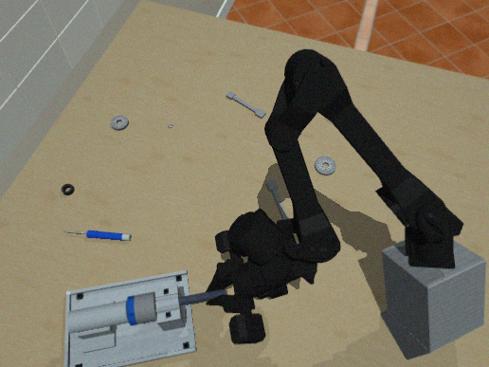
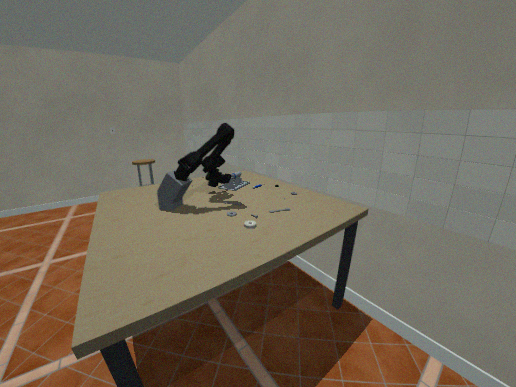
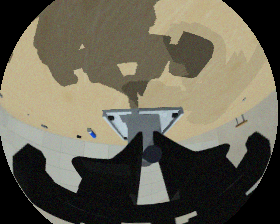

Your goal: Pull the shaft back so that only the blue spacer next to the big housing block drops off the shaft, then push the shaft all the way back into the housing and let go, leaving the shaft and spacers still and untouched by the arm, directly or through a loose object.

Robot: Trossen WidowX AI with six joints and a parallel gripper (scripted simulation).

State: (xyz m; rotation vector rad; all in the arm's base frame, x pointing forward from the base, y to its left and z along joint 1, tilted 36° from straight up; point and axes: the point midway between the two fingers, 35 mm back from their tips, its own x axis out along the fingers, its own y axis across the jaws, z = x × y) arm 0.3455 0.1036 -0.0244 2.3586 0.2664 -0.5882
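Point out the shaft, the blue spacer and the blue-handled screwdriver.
shaft (image 1: 201, 298), top view, bare dark rod.
blue spacer (image 1: 130, 310), top view, blue ring.
blue-handled screwdriver (image 1: 101, 234), top view, blue handle.

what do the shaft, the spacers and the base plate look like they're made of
Shaft: dark blue-grey, smooth, likely steel, with the gripper shut on its end. Blue spacer: saturated matte blue, perhaps plastic or painted. Grey spacer: pale matte, aluminium-like. Base plate: flat light grey, probably metal, with dark screw holes at its corners.
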